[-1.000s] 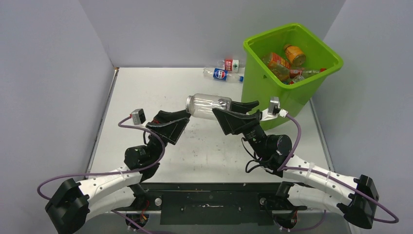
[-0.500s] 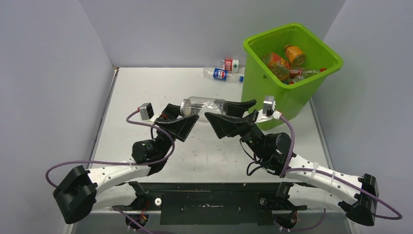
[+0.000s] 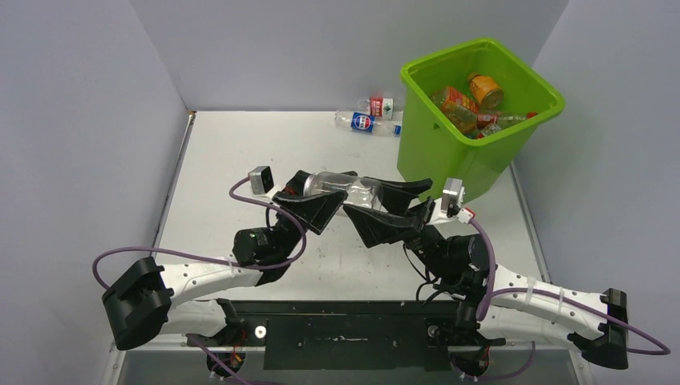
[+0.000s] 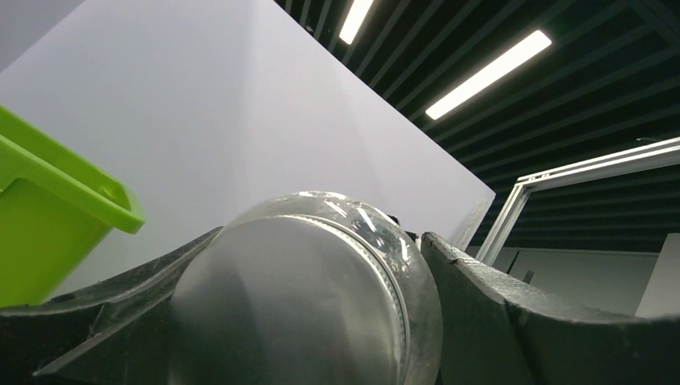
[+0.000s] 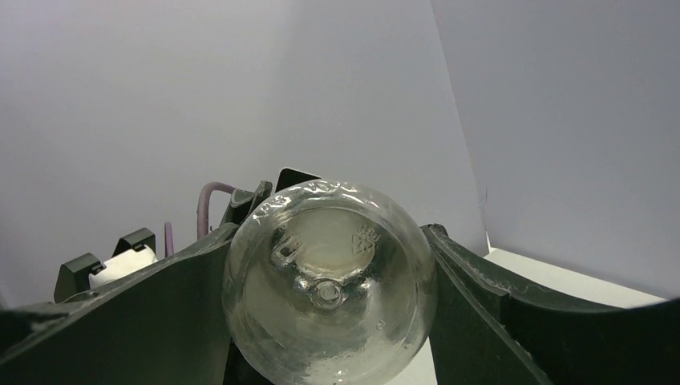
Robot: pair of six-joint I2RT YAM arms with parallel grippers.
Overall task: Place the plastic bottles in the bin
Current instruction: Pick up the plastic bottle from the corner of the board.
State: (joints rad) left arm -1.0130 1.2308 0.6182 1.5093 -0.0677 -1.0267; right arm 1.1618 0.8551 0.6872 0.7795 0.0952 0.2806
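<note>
A clear bottle (image 3: 346, 186) with a silver cap (image 4: 281, 313) hangs level above the table's middle, held from both ends. My right gripper (image 3: 365, 196) is shut on its base end; the round plastic bottom (image 5: 329, 289) fills the space between the fingers. My left gripper (image 3: 321, 191) is closed round the cap end, with both fingers against the bottle. The lime-green bin (image 3: 433, 152) stands at the back right with several orange and red-labelled bottles (image 3: 461, 104) inside. Two more clear bottles, one blue-labelled (image 3: 365, 122) and one red-labelled (image 3: 381, 104), lie at the table's back edge.
Grey walls enclose the table on the left, back and right. The bin's rim (image 4: 72, 188) shows at the left of the left wrist view. Purple cables loop from both arms over the near part of the table.
The left arm has moved right and slid its fingers over the bottle's cap end, then narrowed onto it. Bottle and right gripper have dropped slightly towards the near edge.
</note>
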